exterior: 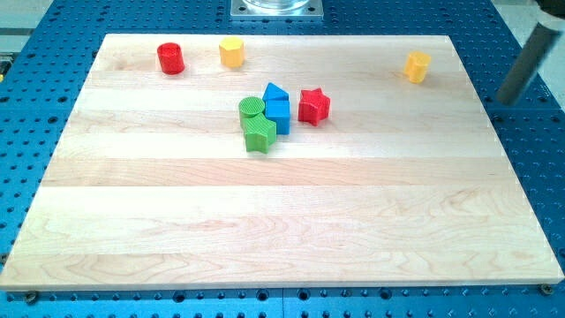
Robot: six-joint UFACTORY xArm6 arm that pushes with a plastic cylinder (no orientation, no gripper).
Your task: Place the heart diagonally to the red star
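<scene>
The red star (313, 106) lies on the wooden board (282, 221) just right of centre, near the view's top. A yellow block (418, 66) that looks like the heart sits at the top right, well apart from the star. The dark rod comes in from the top right corner. My tip (506, 100) is beyond the board's right edge, over the blue table. It is to the right of and a little below the yellow heart, touching no block.
A blue triangle (275, 92) and a blue cube (279, 116) stand just left of the red star. A green cylinder (252, 109) and a green star (259, 136) adjoin them. A red cylinder (170, 57) and a yellow hexagon (231, 52) sit at the top left.
</scene>
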